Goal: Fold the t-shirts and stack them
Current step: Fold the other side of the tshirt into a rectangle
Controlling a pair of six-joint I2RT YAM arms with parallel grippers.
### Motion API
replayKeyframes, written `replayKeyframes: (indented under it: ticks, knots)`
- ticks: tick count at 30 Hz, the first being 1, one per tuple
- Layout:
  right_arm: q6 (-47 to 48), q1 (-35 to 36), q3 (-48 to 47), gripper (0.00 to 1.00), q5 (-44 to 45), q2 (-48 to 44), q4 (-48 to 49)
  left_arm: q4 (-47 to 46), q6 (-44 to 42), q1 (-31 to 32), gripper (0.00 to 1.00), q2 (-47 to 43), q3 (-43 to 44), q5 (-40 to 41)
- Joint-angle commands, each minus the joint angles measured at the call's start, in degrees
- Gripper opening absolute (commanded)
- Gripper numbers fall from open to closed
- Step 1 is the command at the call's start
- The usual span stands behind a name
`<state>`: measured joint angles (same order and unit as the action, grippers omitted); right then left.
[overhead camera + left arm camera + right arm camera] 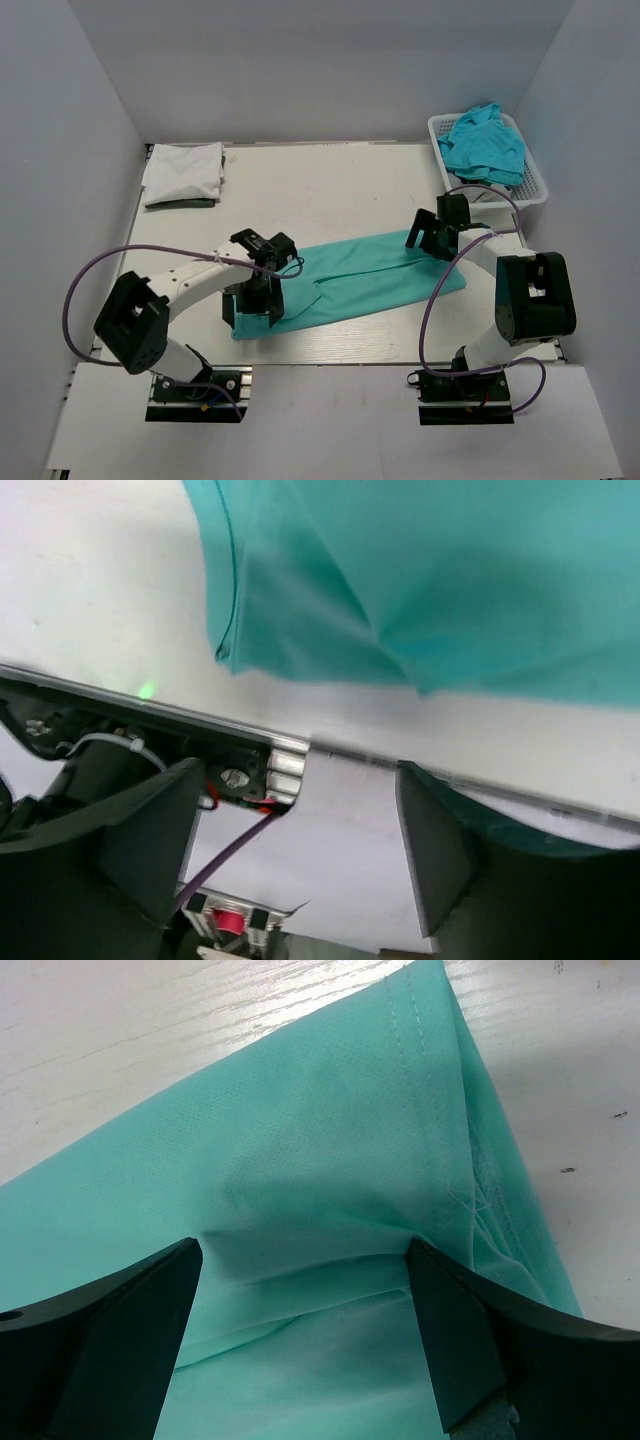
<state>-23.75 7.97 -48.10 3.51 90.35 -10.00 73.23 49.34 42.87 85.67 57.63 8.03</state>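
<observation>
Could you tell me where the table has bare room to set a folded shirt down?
The widest bare stretch of table lies at the far middle, between the white folded shirt and the basket. A smaller patch sits left, nearer than that shirt. The near middle is crowded: the teal shirt, with the left gripper and right gripper over it.

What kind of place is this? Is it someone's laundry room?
Probably a robot lab, not a home: a left arm and right arm stand at a white table boxed in by plain walls, with a basket of shirts.
</observation>
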Motion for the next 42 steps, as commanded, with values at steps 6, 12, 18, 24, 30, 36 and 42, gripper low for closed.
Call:
replayKeyframes:
  ticks: [6, 12, 18, 24, 30, 36, 42]
  knots:
    - [1.6, -0.1, 0.5, 0.90, 0.7, -3.8, 0.2, -7.9, -2.0, -0.6, 1.00, 1.7, 11.8, 0.2]
    - [2.4, -0.1, 0.8, 0.90, 0.3, -6.2, 0.8, -15.8, -5.6, -1.1, 1.00, 9.5, 11.6, -3.3]
    - [2.2, -0.2, 0.6, 0.90, 0.5, -5.6, 0.4, -22.1, -6.9, 0.0, 1.00, 7.0, -2.9, -9.6]
    - [3.7, -0.1, 0.1, 0.90, -0.8, -4.5, 0.3, -23.3, -5.7, 0.0, 1.00, 4.2, -9.1, -8.1]
    - [6.3, 0.2, -0.2, 0.90, -1.3, -9.2, 0.4, -13.2, -5.7, -0.6, 1.00, 3.5, 3.2, -1.2]
    - [7.9, 1.1, -1.0, 0.90, -2.2, -11.8, -0.6, -9.0, -4.3, -1.2, 1.00, 0.4, 13.2, 4.8]
    - [8.6, 3.5, -2.9, 0.90, -6.8, -7.8, -0.5, -15.4, 0.6, -4.5, 1.00, 5.6, 7.2, 1.0]
